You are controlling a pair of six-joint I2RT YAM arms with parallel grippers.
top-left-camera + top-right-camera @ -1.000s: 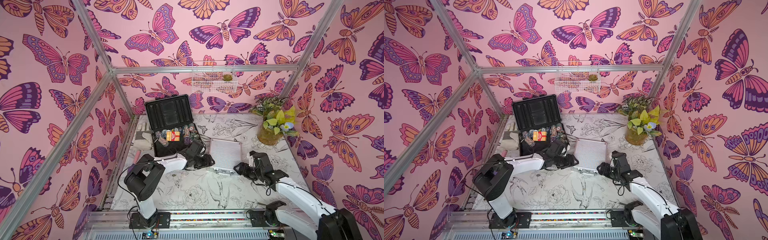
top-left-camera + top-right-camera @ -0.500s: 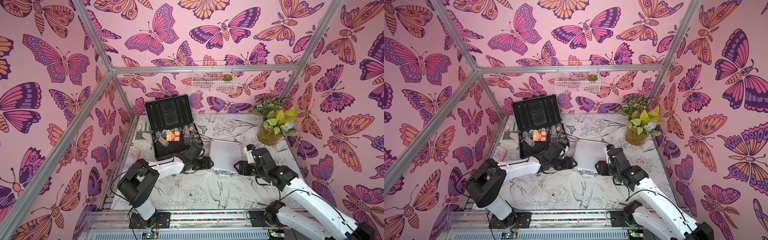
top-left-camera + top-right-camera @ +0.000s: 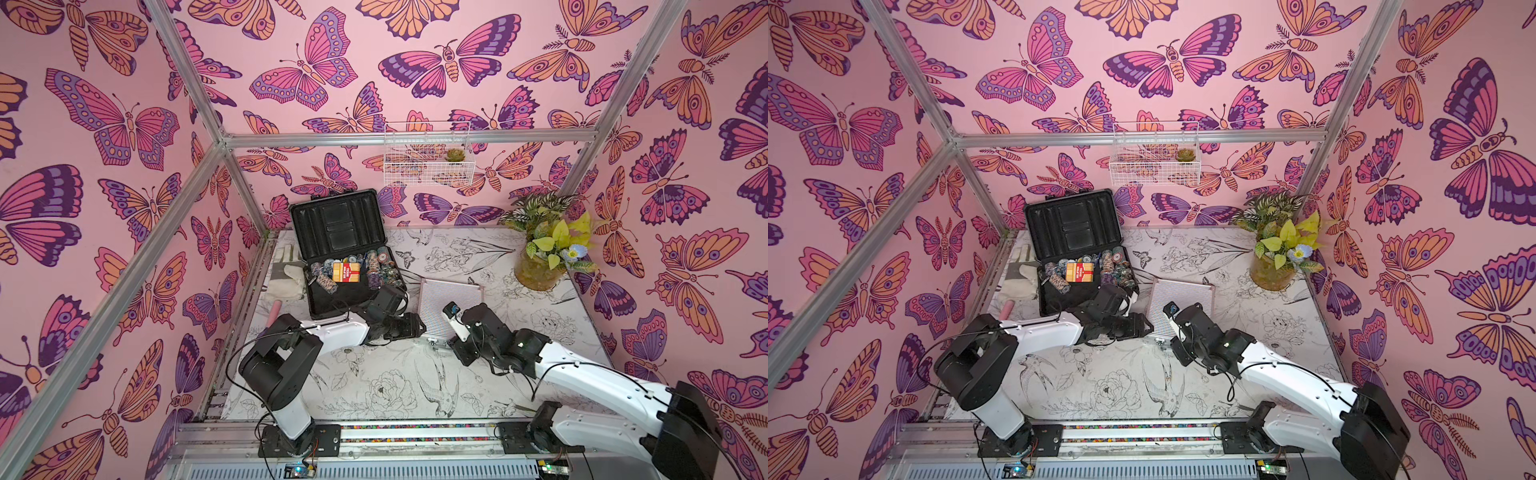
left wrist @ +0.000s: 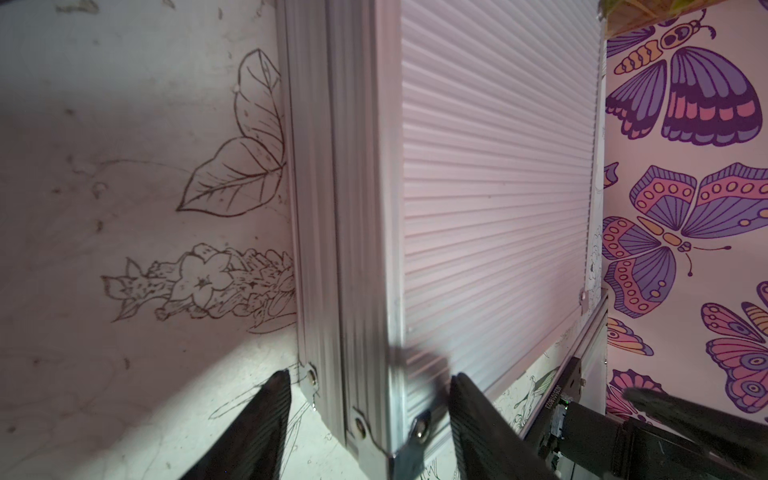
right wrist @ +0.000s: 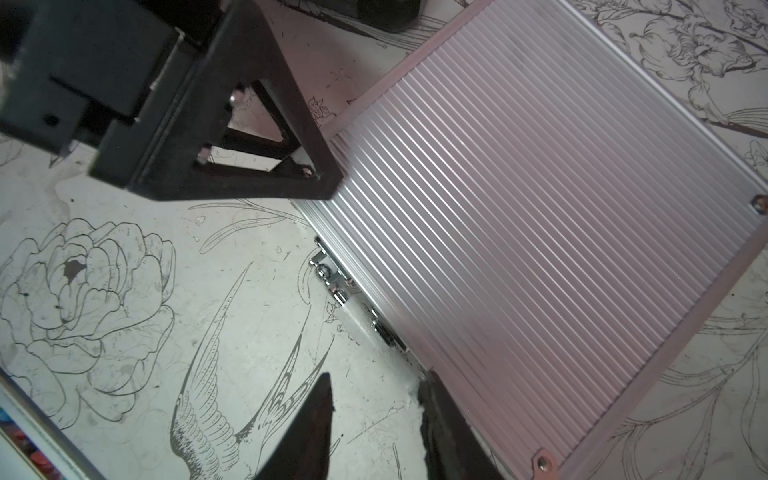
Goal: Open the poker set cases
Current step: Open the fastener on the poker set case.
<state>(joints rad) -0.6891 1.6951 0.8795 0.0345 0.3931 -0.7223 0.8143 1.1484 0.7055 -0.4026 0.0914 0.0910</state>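
Silver ribbed case (image 3: 453,295) flat, blk case (image 3: 338,226) open

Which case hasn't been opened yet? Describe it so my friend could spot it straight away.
On the flower-printed table, look between the open black case, full of chips, and the plant. The silver case lies flat there with its lid shut; its pale, ribbed metal top sets it apart.

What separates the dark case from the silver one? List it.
The dark case stands open, lid raised, chips showing; the silver case lies shut. The dark case is larger than the silver case. The dark case is black, the silver case ribbed metal. Both are rectangular cases on the table.
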